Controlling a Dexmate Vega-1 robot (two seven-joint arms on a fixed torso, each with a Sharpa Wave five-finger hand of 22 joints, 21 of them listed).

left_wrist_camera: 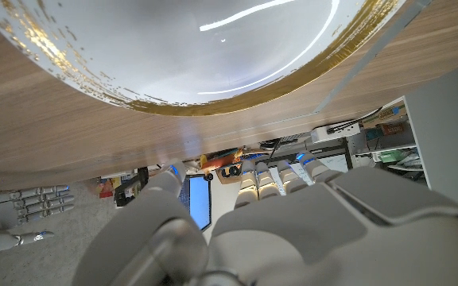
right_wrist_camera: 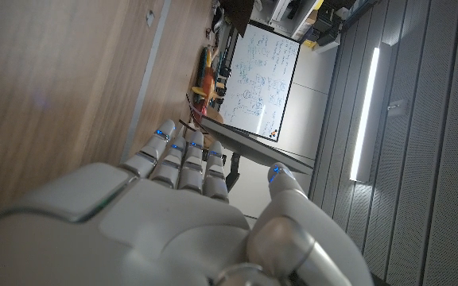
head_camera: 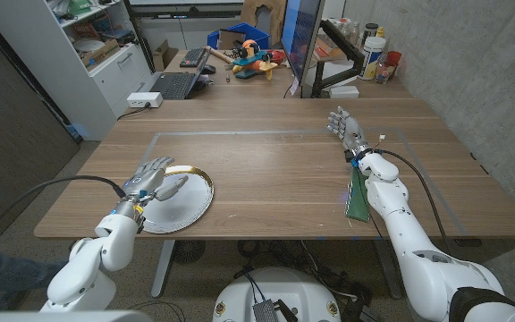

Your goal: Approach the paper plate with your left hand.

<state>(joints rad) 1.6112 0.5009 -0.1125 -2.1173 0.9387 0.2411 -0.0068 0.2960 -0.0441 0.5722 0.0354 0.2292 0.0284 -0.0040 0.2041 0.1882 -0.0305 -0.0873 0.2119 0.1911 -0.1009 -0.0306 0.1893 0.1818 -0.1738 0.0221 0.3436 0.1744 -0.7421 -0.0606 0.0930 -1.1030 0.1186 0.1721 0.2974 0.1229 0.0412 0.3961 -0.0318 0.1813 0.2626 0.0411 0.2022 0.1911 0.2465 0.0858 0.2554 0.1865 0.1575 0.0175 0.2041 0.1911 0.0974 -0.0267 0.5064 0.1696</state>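
Your left hand (head_camera: 155, 182) hovers over the paper plate's (head_camera: 186, 207) left rim at lower left, fingers (head_camera: 173, 186) spread, holding nothing. Your right hand (head_camera: 346, 128), right of centre, has its fingers apart and empty.

We seem to be in a lab office: at twelve o'clock, a laptop (head_camera: 175, 84) on a cluttered desk (head_camera: 231, 67), white shelving (head_camera: 105, 45) at ten, a scribbled whiteboard (right_wrist_camera: 261, 79).

Table (head_camera: 275, 170): matt wood grain, smooth. Plate (head_camera: 190, 201): glossy white, flecked gold rim. Both hands (head_camera: 155, 182) (head_camera: 347, 128) are shelled in smooth grey-white plastic.
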